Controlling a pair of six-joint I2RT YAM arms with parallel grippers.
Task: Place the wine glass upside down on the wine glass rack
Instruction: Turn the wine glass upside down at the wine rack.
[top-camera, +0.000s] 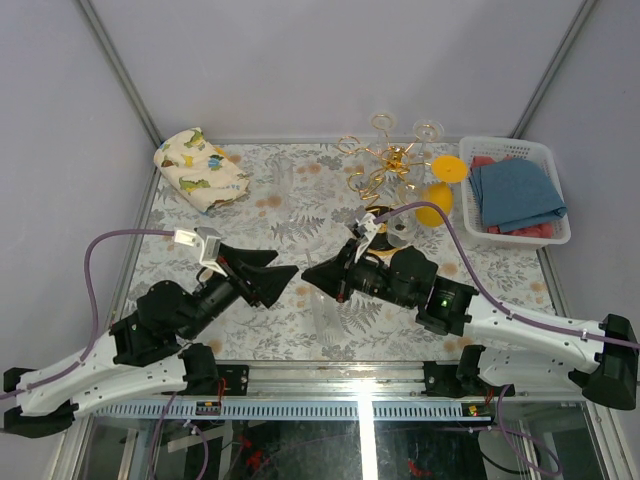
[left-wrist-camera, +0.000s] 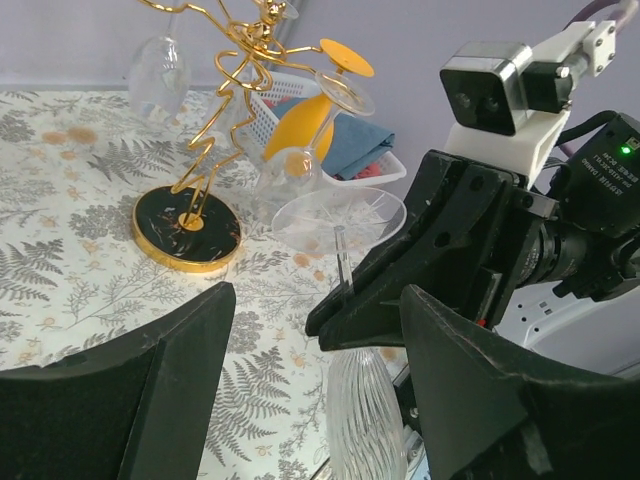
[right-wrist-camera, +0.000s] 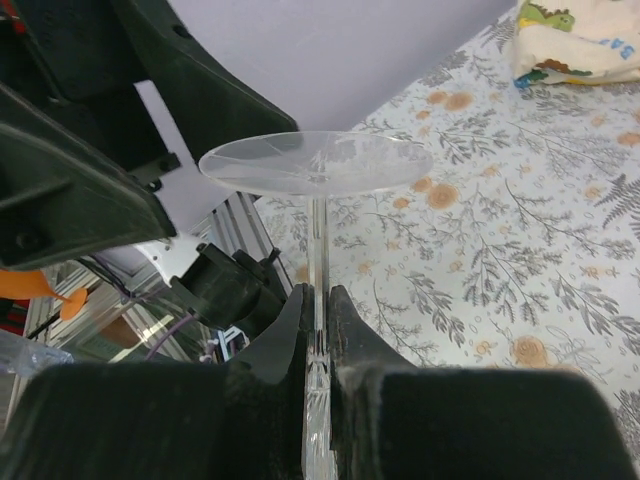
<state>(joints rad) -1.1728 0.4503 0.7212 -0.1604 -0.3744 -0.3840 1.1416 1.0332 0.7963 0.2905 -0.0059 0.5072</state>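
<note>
Your left black claw (top-camera: 288, 266) gapes wide beside your right black claw (right-wrist-camera: 318, 300) over the fern-print table (top-camera: 290, 205), near its front edge. Bare tabletop runs to the gold wire wine glass rack (left-wrist-camera: 165, 215) by the far edge. Right claw grips the clear ribbed wine glass (left-wrist-camera: 365, 420) by its stem, foot up.

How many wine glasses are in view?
5: three clear glasses hanging on the rack, a yellow glass tilted at its side, a wine glass in the right gripper. More may be hidden.
</note>
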